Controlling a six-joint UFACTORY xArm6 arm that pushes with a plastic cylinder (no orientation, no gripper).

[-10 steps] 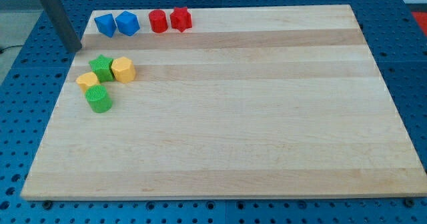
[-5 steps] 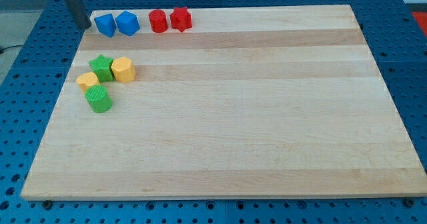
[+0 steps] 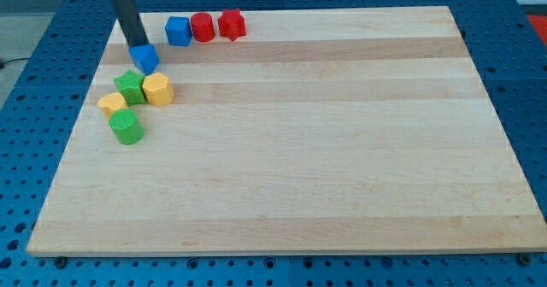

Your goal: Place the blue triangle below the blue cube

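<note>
The blue triangle [image 3: 145,59] lies near the board's upper left, just above the green star [image 3: 130,87]. The blue cube [image 3: 178,30] sits at the top edge, touching the red cylinder [image 3: 202,26]. The triangle is below and to the left of the cube. My tip [image 3: 136,45] rests against the triangle's upper left side; the dark rod rises from there to the view's top.
A red star [image 3: 231,23] sits right of the red cylinder. A yellow hexagon [image 3: 157,89] touches the green star. A yellow block [image 3: 112,104] and a green cylinder [image 3: 126,126] lie below them. The wooden board [image 3: 342,150] sits on a blue perforated table.
My tip moved right and down from the board's top-left corner. The blue triangle slid down and right toward the green star. The blue cube shifted right against the red cylinder.
</note>
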